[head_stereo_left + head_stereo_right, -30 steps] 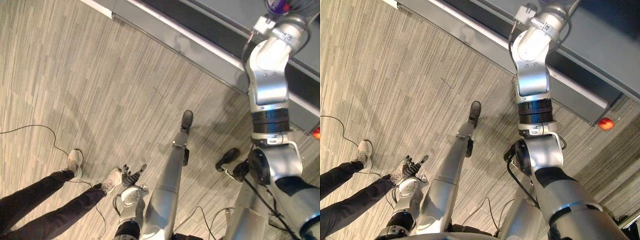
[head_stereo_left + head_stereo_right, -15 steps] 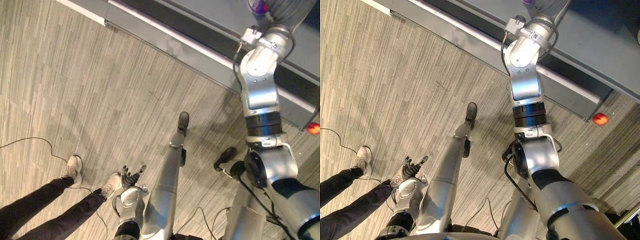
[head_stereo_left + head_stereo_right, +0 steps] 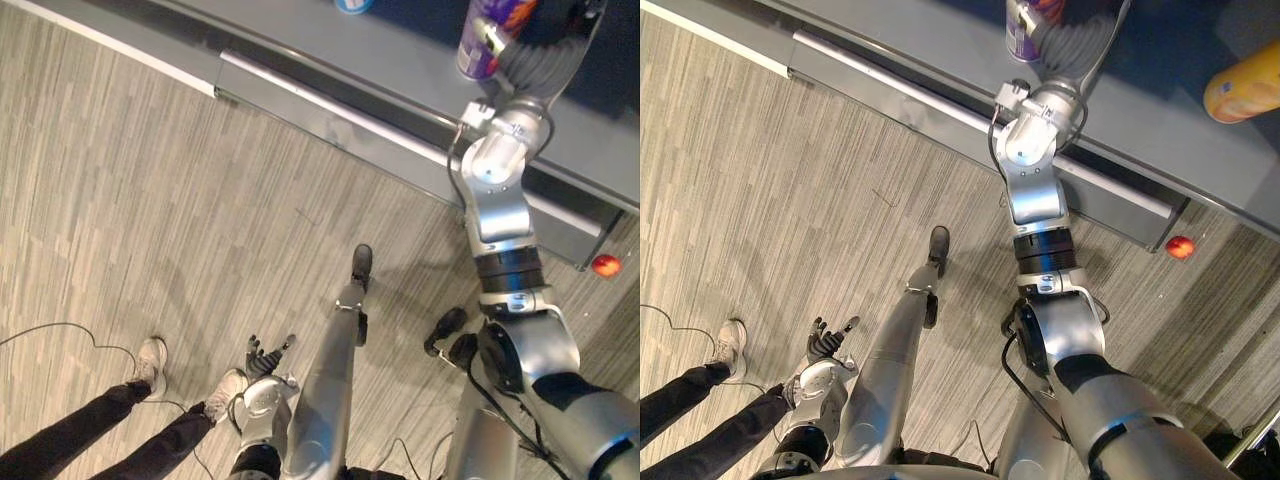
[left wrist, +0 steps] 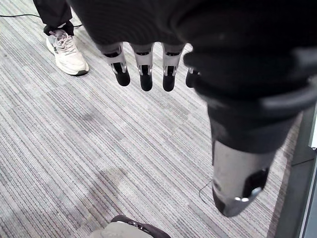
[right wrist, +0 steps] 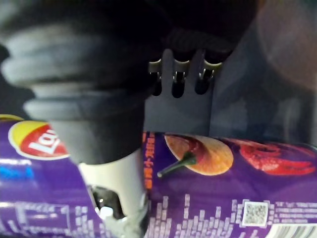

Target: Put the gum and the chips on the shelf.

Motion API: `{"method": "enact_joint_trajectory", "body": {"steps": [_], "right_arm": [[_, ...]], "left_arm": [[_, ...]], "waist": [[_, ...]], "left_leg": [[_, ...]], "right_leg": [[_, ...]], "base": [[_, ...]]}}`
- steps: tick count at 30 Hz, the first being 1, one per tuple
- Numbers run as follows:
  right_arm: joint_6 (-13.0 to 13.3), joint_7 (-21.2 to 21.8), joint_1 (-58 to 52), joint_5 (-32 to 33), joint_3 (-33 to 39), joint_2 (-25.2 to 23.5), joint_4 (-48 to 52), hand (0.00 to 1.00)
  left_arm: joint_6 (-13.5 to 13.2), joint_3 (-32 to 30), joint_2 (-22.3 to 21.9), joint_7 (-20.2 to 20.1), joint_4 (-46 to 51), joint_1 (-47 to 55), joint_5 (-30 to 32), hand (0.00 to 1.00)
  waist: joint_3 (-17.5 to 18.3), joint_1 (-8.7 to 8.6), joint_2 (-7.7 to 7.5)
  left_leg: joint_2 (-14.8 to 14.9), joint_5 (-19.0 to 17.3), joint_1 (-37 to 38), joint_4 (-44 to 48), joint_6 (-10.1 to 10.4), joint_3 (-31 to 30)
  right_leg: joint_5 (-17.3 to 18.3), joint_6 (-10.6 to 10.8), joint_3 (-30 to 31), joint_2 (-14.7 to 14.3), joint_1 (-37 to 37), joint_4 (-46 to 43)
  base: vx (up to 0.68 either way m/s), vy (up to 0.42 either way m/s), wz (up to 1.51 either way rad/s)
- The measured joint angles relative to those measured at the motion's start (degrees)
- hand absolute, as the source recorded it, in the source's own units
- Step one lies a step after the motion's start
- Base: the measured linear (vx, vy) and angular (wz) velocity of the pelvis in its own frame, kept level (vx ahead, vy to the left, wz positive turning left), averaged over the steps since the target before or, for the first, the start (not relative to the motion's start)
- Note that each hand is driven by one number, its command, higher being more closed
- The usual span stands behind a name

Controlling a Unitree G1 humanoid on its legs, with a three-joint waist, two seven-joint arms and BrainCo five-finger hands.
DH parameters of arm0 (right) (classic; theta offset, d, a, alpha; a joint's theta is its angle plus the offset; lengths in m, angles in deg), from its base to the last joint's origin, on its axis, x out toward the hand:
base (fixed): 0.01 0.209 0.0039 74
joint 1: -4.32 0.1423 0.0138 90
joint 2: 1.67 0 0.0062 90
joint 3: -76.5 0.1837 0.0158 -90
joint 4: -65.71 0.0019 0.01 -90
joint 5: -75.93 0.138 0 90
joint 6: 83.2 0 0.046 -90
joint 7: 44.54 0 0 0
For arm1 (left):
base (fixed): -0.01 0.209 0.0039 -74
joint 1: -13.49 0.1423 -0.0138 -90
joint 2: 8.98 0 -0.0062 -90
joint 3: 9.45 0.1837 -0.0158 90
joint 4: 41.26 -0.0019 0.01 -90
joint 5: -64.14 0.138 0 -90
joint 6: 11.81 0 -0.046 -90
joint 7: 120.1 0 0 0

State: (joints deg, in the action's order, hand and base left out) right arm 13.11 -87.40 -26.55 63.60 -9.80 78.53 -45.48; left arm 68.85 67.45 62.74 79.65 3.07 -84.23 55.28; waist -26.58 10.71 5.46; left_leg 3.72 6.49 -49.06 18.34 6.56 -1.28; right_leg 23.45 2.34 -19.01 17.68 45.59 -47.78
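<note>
Down low, the left hand hangs over the carpet, fingers straight and loose, holding nothing, with a person's pale shoe just beyond. Up on the grey shelf stands the purple chips can. The right hand is right beside it, fingers straight and off the can, thumb lying across it. The right eye view catches an orange canister farther along.

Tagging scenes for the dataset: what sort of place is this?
Probably an indoor lab or office-style test space: striped grey carpet, a long grey shelf with a purple chips can at it, and a person standing close by.
</note>
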Motion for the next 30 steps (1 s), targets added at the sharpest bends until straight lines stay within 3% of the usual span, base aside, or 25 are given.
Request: {"method": "enact_joint_trajectory", "body": {"steps": [8, 16, 19, 26, 30], "right_arm": [[0.2, 1.4, -8.3, 0.0, -3.9, -3.7, 0.0, 0.0], [1.9, 6.1, -23.8, 0.0, -12.6, -8.7, 0.3, 0.0], [1.9, 7.3, -27.9, 0.0, -16.0, -9.5, 0.3, 0.0], [3.9, 14.6, -46.5, -0.2, -19.2, -9.1, -1.4, 0.0], [4.3, 20.1, -53.2, -0.8, -17.0, -6.2, -9.8, 0.0]], "left_arm": [[0.8, -0.2, 0.6, -0.2, -2.3, 0.1, 0.6, 0.0], [2.0, -0.7, 0.8, -1.0, -4.8, 0.9, 1.7, 0.0], [2.4, -1.1, 0.8, -1.1, -5.2, 1.2, 2.9, 0.0], [3.7, -3.2, 0.7, -1.5, -10.6, 3.0, 6.5, 0.0], [3.9, -2.7, 1.7, -2.7, -14.7, 3.7, 8.1, 0.0]], "waist": [[0.2, -1.48, -0.43], [2.7, -4.52, -3.23], [3.3, -4.88, -4.1], [11.6, -6.16, -6.85], [16.0, -8.14, -7.16]], "left_leg": [[1.7, -0.1, 8.3, -3.0, -0.1, 2.3], [2.5, 1.1, 19.5, -9.9, -0.1, 4.4], [3.1, 1.1, 22.4, -11.3, -0.1, 5.3], [4.8, 0.4, 31.8, -15.9, 0.1, 8.0], [5.0, 0.4, 36.3, -18.9, 0.1, 8.5]], "right_leg": [[-1.7, 0.4, 1.1, -2.1, -7.3, 4.5], [-3.6, 1.1, 1.7, -4.0, -16.9, 11.2], [-4.4, 1.4, 1.8, -4.8, -19.9, 13.5], [-7.9, 2.3, 3.2, -8.1, -29.7, 23.7], [-10.8, 2.9, 3.8, -9.7, -35.0, 30.7]], "base": [[0.02, -0.026, -0.18], [0.06, -0.037, -0.13], [0.07, -0.021, -0.17], [0.06, 0.009, -0.25], [0.07, 0.047, -0.16]]}}
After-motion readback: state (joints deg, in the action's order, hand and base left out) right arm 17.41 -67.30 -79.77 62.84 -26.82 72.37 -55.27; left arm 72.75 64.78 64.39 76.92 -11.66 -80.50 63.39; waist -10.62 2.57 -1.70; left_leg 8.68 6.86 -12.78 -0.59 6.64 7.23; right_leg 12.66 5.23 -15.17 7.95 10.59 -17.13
